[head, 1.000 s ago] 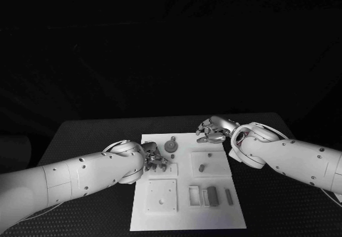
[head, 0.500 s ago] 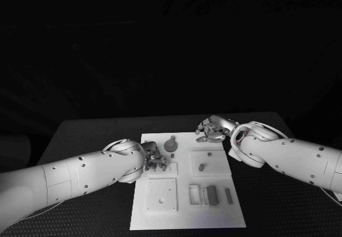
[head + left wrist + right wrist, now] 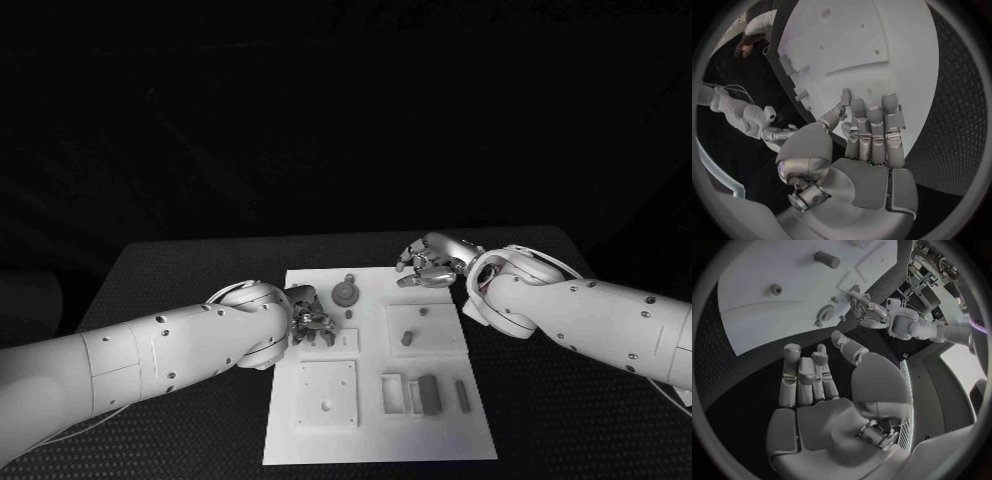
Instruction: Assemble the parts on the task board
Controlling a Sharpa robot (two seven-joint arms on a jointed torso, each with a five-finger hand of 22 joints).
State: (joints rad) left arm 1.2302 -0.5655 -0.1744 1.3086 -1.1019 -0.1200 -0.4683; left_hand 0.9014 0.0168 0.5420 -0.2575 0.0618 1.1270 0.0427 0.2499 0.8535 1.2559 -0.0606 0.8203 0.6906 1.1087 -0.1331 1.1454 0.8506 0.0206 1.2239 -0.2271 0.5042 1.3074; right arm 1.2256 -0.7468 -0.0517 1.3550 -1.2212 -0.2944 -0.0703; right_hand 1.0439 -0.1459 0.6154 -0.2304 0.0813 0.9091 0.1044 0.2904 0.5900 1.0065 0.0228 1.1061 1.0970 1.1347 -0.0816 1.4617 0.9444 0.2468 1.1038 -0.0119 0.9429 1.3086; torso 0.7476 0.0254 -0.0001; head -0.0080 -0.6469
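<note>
Both white arms reach in toward the middle, elbows out. The left hand (image 3: 312, 325) is turned palm-down, its fingers (image 3: 873, 125) held straight and side by side with the thumb alongside, most likely something in its grasp. The right hand (image 3: 430, 262) sits farther out, fingers (image 3: 801, 375) loosely curled and apart, holding nothing.

We see two thick white arms with smooth rounded shells dotted with small dark screw holes. Each ends in a silver metallic hand, the left hand (image 3: 312, 325) and the right hand (image 3: 430, 262), with segmented fingers (image 3: 873, 131). Thin cables loop at the wrists.
</note>
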